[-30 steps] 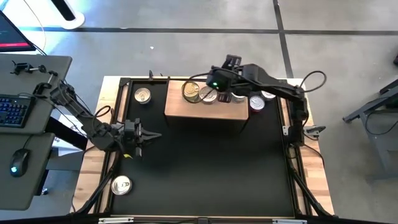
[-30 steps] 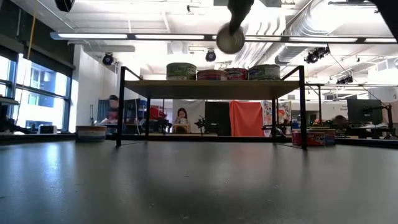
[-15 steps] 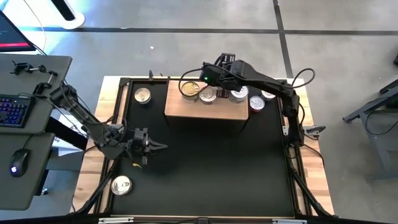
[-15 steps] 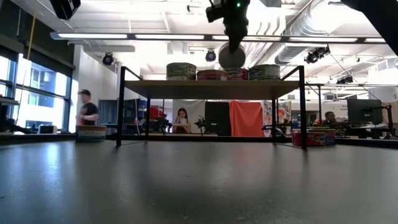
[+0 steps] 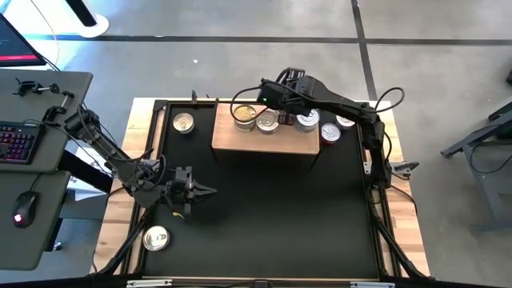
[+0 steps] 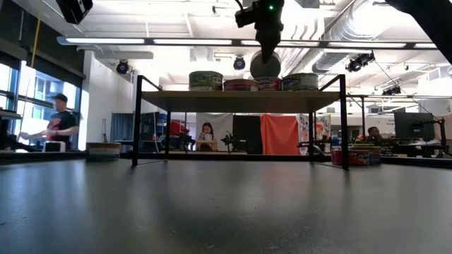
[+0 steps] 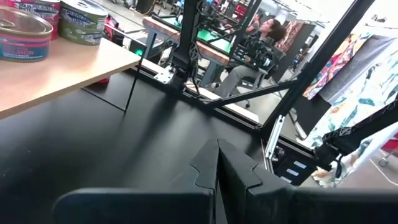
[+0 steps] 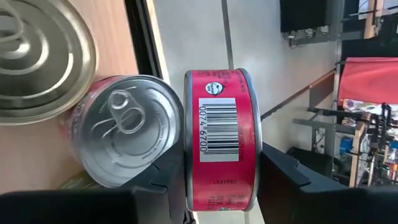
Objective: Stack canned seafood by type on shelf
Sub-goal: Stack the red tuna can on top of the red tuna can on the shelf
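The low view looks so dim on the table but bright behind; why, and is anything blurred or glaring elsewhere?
Low view: ceiling lights and windows backlight it, so the black mat and the shelf underside read dark. High view: even light, with a soft shadow under the shelf. Right wrist view: the red can in the right gripper is sharp, its barcode facing the camera.

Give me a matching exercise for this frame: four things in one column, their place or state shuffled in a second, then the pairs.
Things:
1. red-sided can
2. left gripper
3. can with ringed lid
4. shelf

Places or states:
A. fingers shut, over the mat
B. carries a row of cans
C. held on edge between the right gripper's fingers
D. on the mat's near left corner, away from the shelf

Pairs: 1-C, 2-A, 3-D, 4-B
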Robot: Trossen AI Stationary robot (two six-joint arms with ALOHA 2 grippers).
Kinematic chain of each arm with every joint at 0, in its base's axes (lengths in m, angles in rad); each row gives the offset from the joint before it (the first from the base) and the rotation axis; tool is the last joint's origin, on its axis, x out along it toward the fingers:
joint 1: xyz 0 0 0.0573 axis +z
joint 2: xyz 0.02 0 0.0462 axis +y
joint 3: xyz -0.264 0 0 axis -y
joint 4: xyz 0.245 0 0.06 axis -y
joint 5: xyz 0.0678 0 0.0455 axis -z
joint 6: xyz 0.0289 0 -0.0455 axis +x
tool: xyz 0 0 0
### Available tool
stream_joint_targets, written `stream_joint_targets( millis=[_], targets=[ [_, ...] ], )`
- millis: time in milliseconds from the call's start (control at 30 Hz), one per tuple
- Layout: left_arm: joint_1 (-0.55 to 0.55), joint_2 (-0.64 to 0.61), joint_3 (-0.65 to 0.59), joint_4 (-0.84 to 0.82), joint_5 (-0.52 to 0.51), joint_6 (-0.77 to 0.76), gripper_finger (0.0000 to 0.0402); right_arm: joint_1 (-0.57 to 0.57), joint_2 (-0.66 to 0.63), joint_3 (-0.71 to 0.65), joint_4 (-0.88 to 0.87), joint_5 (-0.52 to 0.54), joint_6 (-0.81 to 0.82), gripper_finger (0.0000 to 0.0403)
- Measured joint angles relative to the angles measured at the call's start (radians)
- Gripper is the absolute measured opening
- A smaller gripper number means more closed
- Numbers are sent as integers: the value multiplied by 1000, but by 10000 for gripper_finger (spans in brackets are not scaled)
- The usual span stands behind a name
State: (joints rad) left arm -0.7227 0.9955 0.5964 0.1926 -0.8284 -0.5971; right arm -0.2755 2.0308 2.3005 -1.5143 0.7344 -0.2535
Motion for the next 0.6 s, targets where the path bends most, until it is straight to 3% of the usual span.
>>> stream_joint_targets(
  millis=[600],
  targets=[
    [0, -1, 0, -11, 7, 7, 0, 7, 45, 0, -14, 22, 10, 134]
  ],
)
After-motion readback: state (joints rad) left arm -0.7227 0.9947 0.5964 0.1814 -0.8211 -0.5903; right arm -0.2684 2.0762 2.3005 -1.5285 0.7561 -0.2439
